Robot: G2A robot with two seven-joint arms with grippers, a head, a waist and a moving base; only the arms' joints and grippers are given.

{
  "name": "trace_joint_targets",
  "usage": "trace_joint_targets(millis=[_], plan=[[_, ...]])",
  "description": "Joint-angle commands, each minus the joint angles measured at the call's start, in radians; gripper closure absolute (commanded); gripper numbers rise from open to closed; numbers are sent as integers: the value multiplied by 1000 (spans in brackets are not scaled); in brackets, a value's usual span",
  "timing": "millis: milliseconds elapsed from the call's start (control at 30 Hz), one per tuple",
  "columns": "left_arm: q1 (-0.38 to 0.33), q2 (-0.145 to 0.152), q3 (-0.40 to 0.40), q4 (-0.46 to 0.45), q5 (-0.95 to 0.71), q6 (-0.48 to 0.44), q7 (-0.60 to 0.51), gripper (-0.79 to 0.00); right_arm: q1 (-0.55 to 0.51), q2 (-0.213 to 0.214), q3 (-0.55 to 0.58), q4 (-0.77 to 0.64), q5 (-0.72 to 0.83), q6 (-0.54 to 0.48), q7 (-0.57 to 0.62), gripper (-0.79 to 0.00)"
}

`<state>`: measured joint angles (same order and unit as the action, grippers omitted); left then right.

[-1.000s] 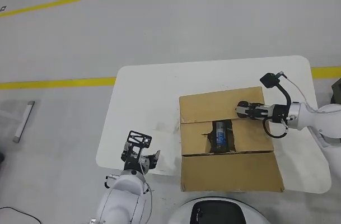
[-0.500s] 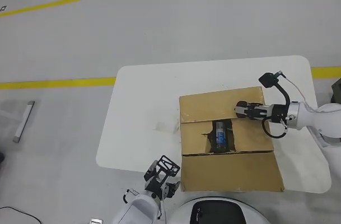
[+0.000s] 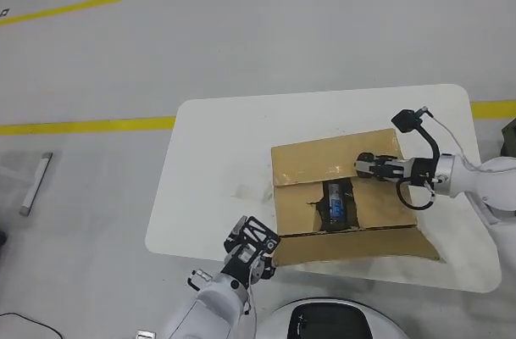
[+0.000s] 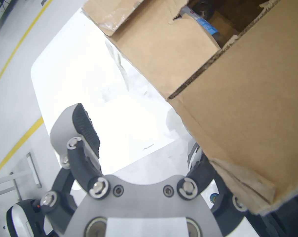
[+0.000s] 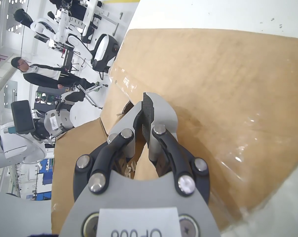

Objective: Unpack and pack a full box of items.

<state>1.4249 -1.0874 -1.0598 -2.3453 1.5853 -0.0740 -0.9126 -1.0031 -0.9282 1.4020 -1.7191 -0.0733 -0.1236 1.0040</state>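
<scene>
**Cardboard box** (image 3: 342, 191): stood on the right half of the white table (image 3: 215, 152), top flaps part-open. A blue-labelled container (image 3: 333, 203) lay inside, seen through the gap (its kind could not be made out).

**Near flap** (image 3: 359, 246): angled outward over the table's near edge, left corner ragged.

**Left gripper** (image 4: 139, 134): spread wide at that corner. One finger (image 4: 86, 127) stood clear over the table and the other sat tucked behind the torn cardboard, with nothing clamped.

**Right gripper** (image 3: 362, 163): over the box top just beyond the gap, fingers drawn together. Whether cardboard sat between the pads could not be told.

**Step judged in hand:** folding the flaps shut over the contents. Unpacking and packing appeared done.

**Handling note:** the left gripper should bear on the near flap close to its fold line and swing it up and inward in an arc rather than drag it, since the box looked free to slide. The right gripper should press down to steady the box, keeping clear of the container.
</scene>
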Motion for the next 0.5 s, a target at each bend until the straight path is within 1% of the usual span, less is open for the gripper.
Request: trace_joint_targets(millis=[0, 67, 133, 267, 367, 467], plan=[[-30, -6, 2, 5, -2, 16, 0, -785, -4, 3, 23, -19, -9, 1, -16, 0], [-64, -14, 9, 19, -10, 35, 9, -785, -16, 7, 48, -47, -29, 8, -32, 0], [-105, -23, 21, 42, -12, 58, 12, -785, -30, 13, 75, -92, -90, 25, -54, 0], [-191, -46, 64, 112, -16, 121, -3, -785, -82, 23, 101, -236, -336, 110, -120, 0], [-245, -63, 99, 161, -20, 154, -13, -785, -129, 25, 99, -332, -457, 168, -162, 0], [-282, -78, 129, 197, -23, 182, -16, -785, -164, 25, 78, -389, -552, 189, -188, 0]])
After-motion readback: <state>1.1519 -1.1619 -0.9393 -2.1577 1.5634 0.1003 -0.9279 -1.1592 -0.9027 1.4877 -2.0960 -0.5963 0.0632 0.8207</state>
